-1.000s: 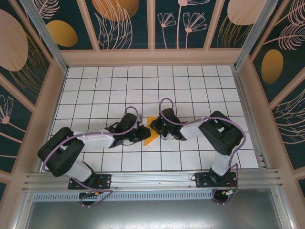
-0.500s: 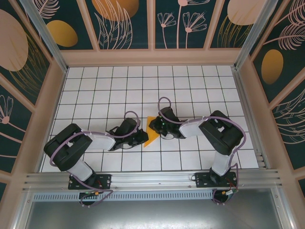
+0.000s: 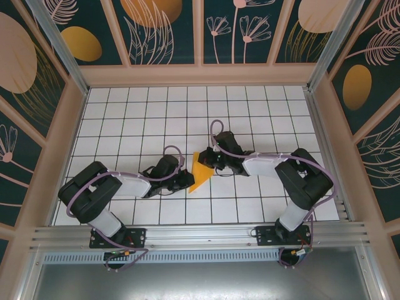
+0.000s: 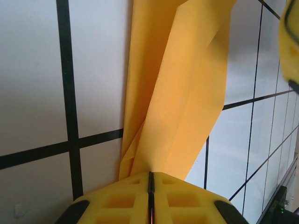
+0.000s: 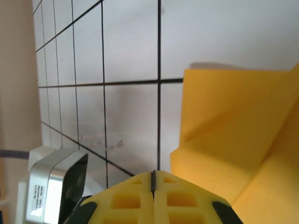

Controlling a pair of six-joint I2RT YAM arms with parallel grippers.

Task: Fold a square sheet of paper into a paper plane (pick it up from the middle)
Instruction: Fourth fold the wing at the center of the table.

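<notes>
Overall: a walled tabletop with two arms reaching inward to one piece of folded paper.
Walls [image 3: 162, 25]: dark panels painted with pale leaves and orange discs, standing along the far, left and right edges of the tabletop.
Tabletop [image 3: 125, 112]: white tiles with black grid lines.
Right arm [image 3: 275, 165]: comes in from the near right corner, bent toward the middle, with a purple cable looping over it.
Left arm [image 3: 119, 184]: comes in from the near left corner and lies low across the tiles, cabled the same way.
Sheet of paper [image 3: 201, 172]: orange-yellow and folded to a narrow, pointed wedge. It sits about midway between the left and right edges, somewhat nearer the near edge than the far one, between the two hands. The left wrist view shows overlapping layers with a long crease [image 4: 187, 93]. The right wrist view shows a squared corner and a diagonal fold [image 5: 233, 116].
Left hand [image 3: 186, 179]: at the paper's near, narrow end. Its yellow fingers are slightly apart, and the paper's tip runs right up to them, but they are not pinching the paper.
Right hand [image 3: 211, 164]: at the paper's far, wider end. Its fingers are pressed together [image 5: 153, 182] and one finger overlaps the paper's edge. Whether any paper is caught between them cannot be told.
</notes>
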